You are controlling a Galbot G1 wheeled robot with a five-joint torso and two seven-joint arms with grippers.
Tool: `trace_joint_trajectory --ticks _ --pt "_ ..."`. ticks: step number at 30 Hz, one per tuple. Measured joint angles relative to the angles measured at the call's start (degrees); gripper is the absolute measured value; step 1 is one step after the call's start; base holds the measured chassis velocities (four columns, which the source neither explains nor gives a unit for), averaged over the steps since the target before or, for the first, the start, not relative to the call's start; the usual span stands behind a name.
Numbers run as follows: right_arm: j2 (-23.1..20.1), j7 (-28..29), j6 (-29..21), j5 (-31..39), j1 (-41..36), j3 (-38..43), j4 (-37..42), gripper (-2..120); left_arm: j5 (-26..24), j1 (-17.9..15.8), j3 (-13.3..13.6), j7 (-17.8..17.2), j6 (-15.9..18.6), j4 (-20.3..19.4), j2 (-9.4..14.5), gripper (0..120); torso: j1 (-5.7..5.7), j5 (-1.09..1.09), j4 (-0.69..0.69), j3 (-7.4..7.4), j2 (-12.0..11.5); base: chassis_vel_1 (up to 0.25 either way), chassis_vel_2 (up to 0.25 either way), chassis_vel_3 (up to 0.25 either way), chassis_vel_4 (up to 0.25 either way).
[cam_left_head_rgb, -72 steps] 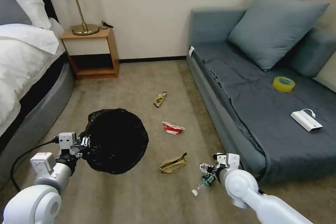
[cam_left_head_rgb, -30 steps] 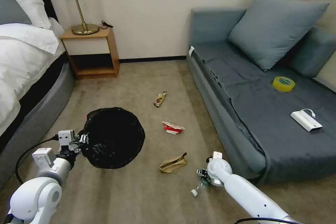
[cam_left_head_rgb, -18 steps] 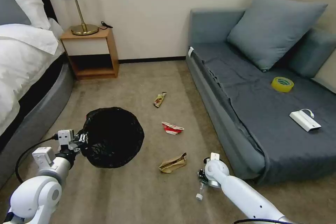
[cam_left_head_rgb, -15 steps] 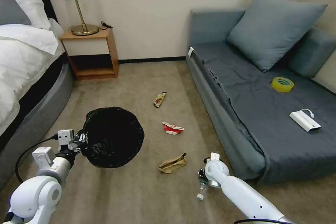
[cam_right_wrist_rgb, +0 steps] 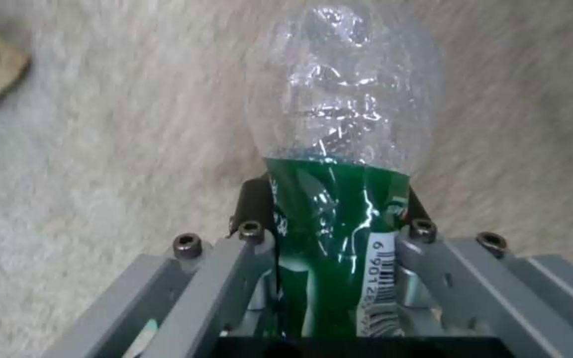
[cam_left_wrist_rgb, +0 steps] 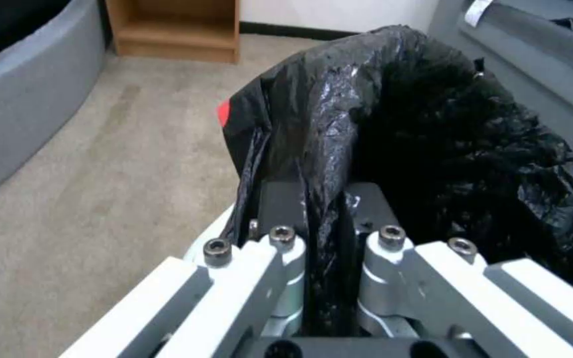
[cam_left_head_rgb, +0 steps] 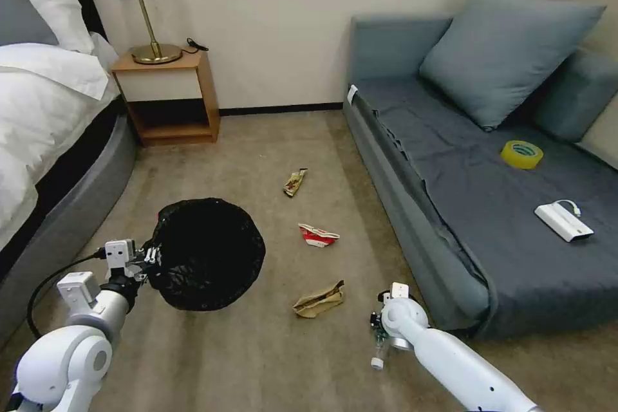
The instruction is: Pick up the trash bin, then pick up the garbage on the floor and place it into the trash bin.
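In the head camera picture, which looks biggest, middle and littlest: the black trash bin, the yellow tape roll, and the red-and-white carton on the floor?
1. The trash bin looks biggest by far.
2 and 3. The yellow tape roll and the red-and-white carton look about alike; the tape lies farther from the camera, so I won't rank them.

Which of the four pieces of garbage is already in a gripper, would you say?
The clear bottle, clamped at its green label by the right gripper; the other three lie loose on the carpet.
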Motion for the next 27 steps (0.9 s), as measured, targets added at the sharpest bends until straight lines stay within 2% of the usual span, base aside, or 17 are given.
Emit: trace_joint_trajectory --ticks 4,10,14,16,17,20,25,27 --pt "-1.25 -0.60 0.95 -1.32 -0.16 1.20 2.65 19 -0.29 0.45 0.15 -0.12 0.19 0.24 -0.13 5 0.00 -0.01 0.01 0.00 0.00 0.000 0.000 0.000 0.000" --pt "-3.21 -3.35 4.88 -6.83 -0.43 3.09 7.92 19 -2.36 1.03 0.65 -0.30 1.50 0.22 0.30 5 0.00 -0.01 0.00 0.00 0.00 0.000 0.000 0.000 0.000" --pt "-4.43 -6.28 9.53 -12.11 -0.35 3.95 12.07 19 -3.56 1.01 1.28 -0.60 2.34 0.21 0.83 5 0.00 -0.01 0.00 0.00 0.00 0.000 0.000 0.000 0.000" --pt "-5.61 -9.24 14.53 -17.16 0.08 4.29 16.94 19 -4.34 0.67 2.44 -0.69 2.91 0.53 0.97 5 0.00 -0.02 0.00 0.00 0.00 0.000 0.000 0.000 0.000" --pt "-5.61 -9.24 14.53 -17.16 0.08 4.29 16.94 19 -4.34 0.67 2.44 -0.69 2.91 0.53 0.97 5 0.00 -0.02 0.00 0.00 0.00 0.000 0.000 0.000 0.000" --pt "-6.81 -11.77 20.08 -20.41 1.06 4.59 23.81 19 -4.48 0.20 4.18 -0.65 3.47 0.84 0.86 5 0.00 -0.02 0.00 -0.01 0.00 0.000 0.000 0.000 0.000" --pt "-8.04 -14.81 23.94 -22.46 2.81 3.83 28.40 19 -4.50 -0.09 5.58 -0.52 3.95 0.96 0.58 5 0.00 -0.03 -0.01 -0.01 0.00 0.000 0.000 0.000 0.000" --pt "-8.93 -17.76 27.43 -23.02 5.96 1.18 31.41 19 -4.54 -0.02 6.12 -0.29 4.14 0.82 0.28 5 0.00 -0.02 0.00 -0.01 0.01 0.000 0.000 0.000 0.000"
